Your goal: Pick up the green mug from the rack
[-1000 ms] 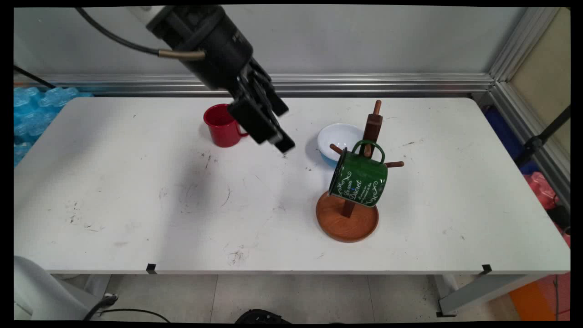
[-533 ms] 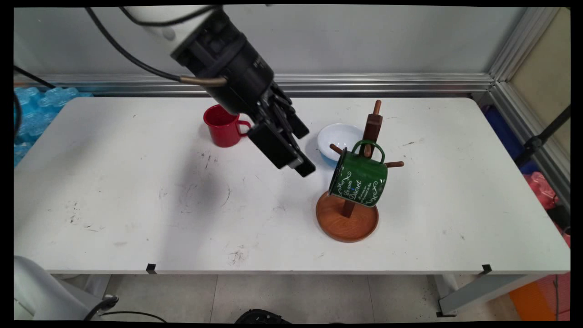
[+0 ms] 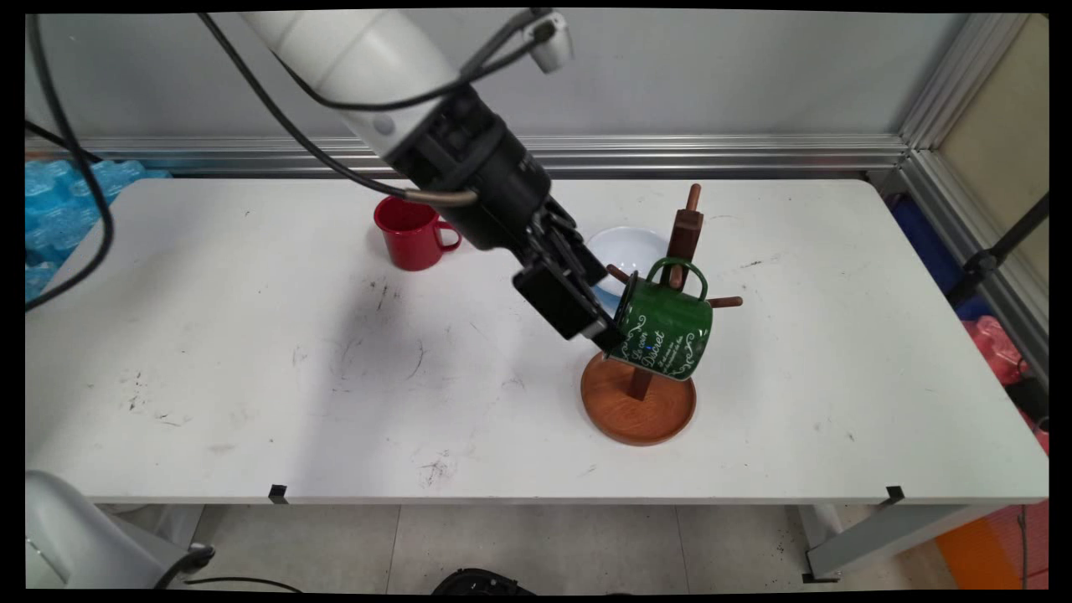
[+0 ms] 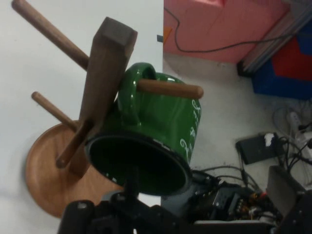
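Green mug on wooden rack, claw at its rim

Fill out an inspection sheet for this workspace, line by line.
Surface: white table, scuffed with dark marks.
Job's things: green mug hangs by its handle on a peg of the wooden mug tree, tilted, mouth toward the arm.
Clutter: red mug upright at the far side; white bowl behind the tree.
Grippers: end effector at the green mug's rim; finger state unclear.
Cables: black cables hang from the arm.
Surroundings: grey wall, aluminium framing, blue packaging at left.
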Motion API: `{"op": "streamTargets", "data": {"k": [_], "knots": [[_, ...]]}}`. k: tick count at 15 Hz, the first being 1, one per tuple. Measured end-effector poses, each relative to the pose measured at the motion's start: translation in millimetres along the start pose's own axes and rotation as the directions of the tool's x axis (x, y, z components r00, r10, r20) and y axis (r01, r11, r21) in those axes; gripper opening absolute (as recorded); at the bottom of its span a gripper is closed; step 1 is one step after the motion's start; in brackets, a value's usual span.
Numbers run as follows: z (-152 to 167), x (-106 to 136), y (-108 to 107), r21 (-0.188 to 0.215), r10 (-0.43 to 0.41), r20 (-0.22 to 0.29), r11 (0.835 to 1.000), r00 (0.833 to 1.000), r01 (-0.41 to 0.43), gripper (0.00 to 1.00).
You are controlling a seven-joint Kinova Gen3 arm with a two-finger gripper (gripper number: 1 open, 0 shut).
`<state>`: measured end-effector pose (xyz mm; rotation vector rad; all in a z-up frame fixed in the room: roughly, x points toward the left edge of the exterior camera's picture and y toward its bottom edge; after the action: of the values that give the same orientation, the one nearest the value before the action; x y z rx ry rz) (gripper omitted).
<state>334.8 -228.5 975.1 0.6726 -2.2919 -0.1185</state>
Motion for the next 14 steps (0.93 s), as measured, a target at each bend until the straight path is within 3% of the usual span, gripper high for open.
{"op": "streamTargets", "data": {"k": [13,14], "knots": [[34.7,-11.2,-9.5,-0.079,-0.158,-0.071,0.985,0.985,0.153,1.0],[35.4,-11.9,-9.7,-0.083,-0.165,-0.074,0.984,0.983,0.159,0.0]]}}
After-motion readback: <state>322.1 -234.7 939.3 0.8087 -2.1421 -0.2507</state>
